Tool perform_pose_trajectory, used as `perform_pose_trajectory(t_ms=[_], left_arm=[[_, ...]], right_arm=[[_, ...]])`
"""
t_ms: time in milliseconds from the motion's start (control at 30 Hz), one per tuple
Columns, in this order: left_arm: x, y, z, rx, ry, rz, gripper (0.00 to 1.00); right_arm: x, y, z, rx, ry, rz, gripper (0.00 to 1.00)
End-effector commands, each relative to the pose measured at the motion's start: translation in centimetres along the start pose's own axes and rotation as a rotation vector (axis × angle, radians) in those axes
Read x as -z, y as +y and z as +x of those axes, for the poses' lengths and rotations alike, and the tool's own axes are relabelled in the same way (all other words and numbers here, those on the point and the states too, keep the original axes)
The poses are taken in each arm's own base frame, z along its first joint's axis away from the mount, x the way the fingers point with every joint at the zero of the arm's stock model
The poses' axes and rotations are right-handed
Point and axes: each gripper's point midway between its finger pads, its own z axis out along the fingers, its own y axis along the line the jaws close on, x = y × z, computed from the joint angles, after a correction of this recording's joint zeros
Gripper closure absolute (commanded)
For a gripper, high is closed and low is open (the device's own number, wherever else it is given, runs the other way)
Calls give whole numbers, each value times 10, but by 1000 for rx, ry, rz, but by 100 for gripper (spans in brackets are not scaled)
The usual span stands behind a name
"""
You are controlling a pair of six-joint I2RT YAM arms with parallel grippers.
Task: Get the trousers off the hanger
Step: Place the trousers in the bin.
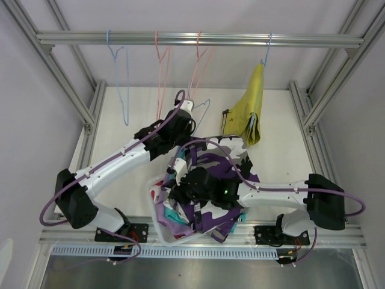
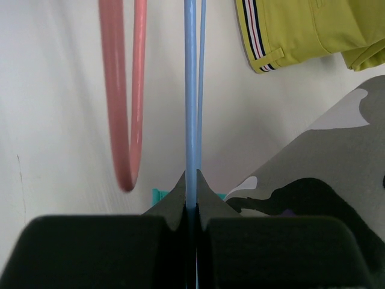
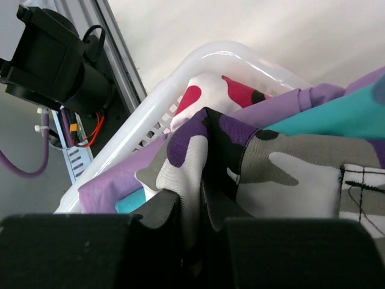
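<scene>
My left gripper (image 1: 185, 108) is shut on the thin wire of an empty blue hanger (image 2: 190, 90), below the rail; it shows in the top view (image 1: 204, 109). My right gripper (image 1: 179, 191) is above the white basket (image 1: 155, 208), shut on a fold of the purple-black-white camouflage shorts (image 3: 192, 162), which spread over the basket (image 1: 210, 165). Red-and-white shorts (image 3: 207, 93), lilac shorts (image 3: 111, 186) and teal shorts (image 3: 325, 120) lie in the basket under them. Mustard yellow shorts (image 1: 255, 108) with a striped side band (image 2: 255, 36) hang on a blue hanger at the rail's right.
An empty blue hanger (image 1: 120, 78) and two empty pink hangers (image 1: 161, 72) hang from the metal rail (image 1: 198, 39). One pink hanger (image 2: 123, 96) hangs close left of my left gripper. Frame posts (image 1: 90, 114) stand at both sides.
</scene>
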Motion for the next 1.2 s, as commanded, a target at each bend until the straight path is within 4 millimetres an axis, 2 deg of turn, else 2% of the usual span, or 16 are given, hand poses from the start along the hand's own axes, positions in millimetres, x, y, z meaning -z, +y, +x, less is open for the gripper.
perform_pose_trajectory(t_ms=[0,100,133,200,233,300,333,367,400,567,633,767,833,933,1067,1167], left_arm=[[21,-9,-33,61,-86,64,100],[21,-11,-31,60,-81,72,100],[21,-11,-31,61,-79,73,99],[22,-12,-32,62,-81,77,99],[21,-12,-31,62,-79,78,100],[22,-12,-31,61,-77,82,100],[22,-13,-31,62,-79,83,99],[22,-13,-31,61,-77,84,99],[22,-13,-31,61,-77,87,99],[25,-13,-32,63,-83,88,100],[27,-13,-34,64,-90,91,100],[29,-13,-36,66,-97,97,99],[30,-13,-36,67,-98,99,100],[31,-13,-37,68,-101,102,99],[30,-14,-36,65,-97,102,99],[30,-14,-38,66,-101,103,99]], right_arm=[[-7,14,39,-44,61,-41,100],[-9,11,54,-63,72,-9,97],[-9,13,56,-62,77,-8,85],[-7,14,59,-49,92,10,69],[-6,16,52,-44,83,15,57],[2,22,35,-32,53,29,47],[8,23,33,-15,64,37,40],[15,36,11,-13,15,16,38],[22,32,12,-1,30,46,36],[57,42,-31,-8,-53,48,30],[78,43,-49,-6,-106,61,30],[110,29,-66,0,-163,127,29],[126,15,-70,-1,-183,193,30],[140,4,-70,5,-204,229,29],[142,19,-71,29,-216,126,23],[133,30,-70,41,-214,73,22]])
